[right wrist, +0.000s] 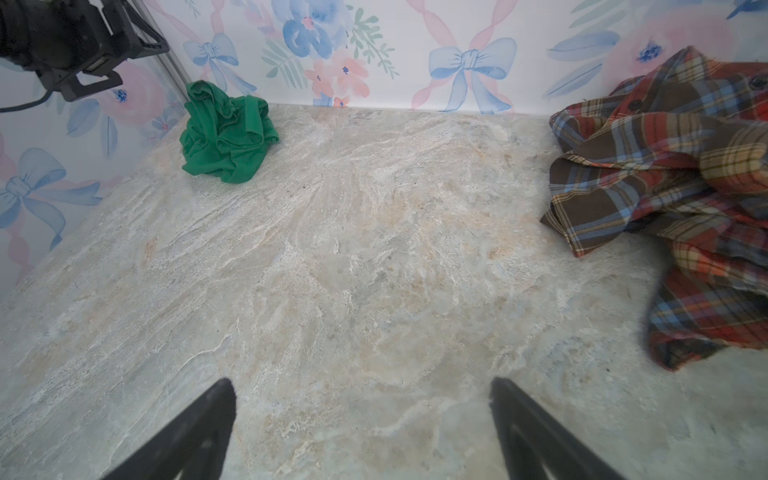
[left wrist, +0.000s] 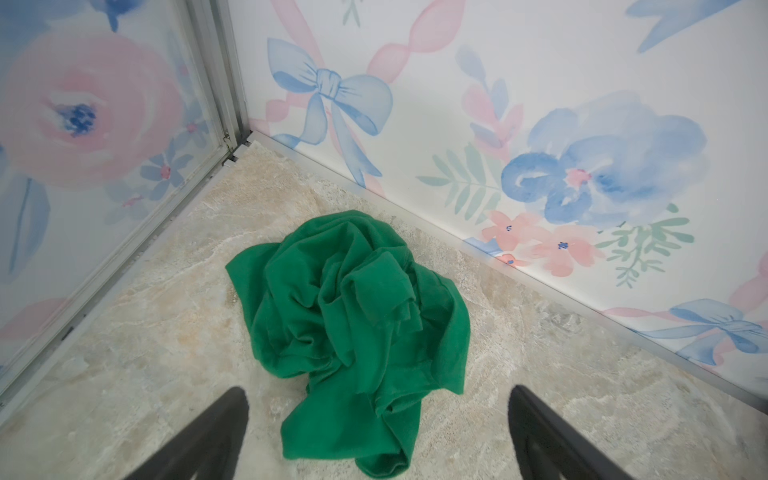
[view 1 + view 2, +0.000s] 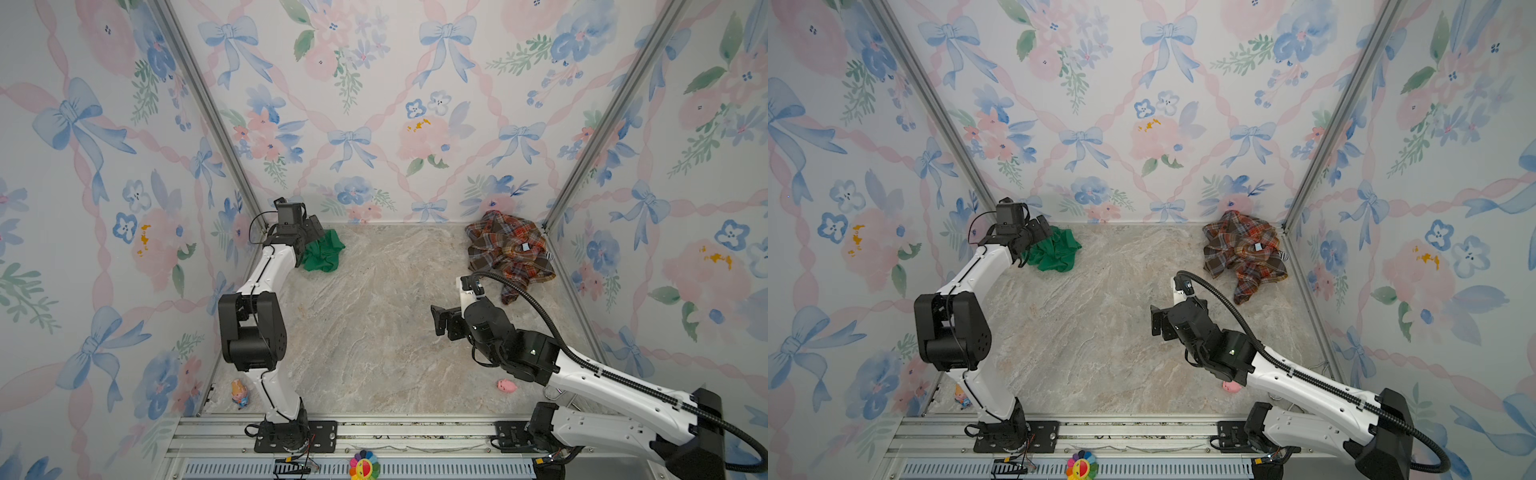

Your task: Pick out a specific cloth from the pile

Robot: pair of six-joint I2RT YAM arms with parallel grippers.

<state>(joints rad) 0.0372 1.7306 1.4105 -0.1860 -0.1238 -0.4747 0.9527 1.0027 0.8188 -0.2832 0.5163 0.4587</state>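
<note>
The cloth (image 3: 326,253) (image 3: 1059,253) is a plain bright-green garment lying crumpled on the marble floor near the back left corner. My left gripper (image 3: 313,232) (image 2: 378,395) hovers well above it, open, and the fingers (image 2: 224,419) stand wide apart and hold nothing. The pile (image 3: 509,253) (image 3: 1246,249) (image 1: 665,187), mainly an orange-brown plaid shirt, sits in the back right corner. A bit of striped fabric (image 3: 549,255) peeks out at its right side. My right gripper (image 3: 436,322) (image 1: 361,384) is open over bare floor, short of the pile.
Flowered walls close in the back and both sides. A pink toy (image 3: 507,385) lies near my right arm and a small figure (image 3: 240,392) stands at the front left. A metal rail (image 3: 374,428) runs along the front, with a colourful flower toy (image 3: 363,465) below it.
</note>
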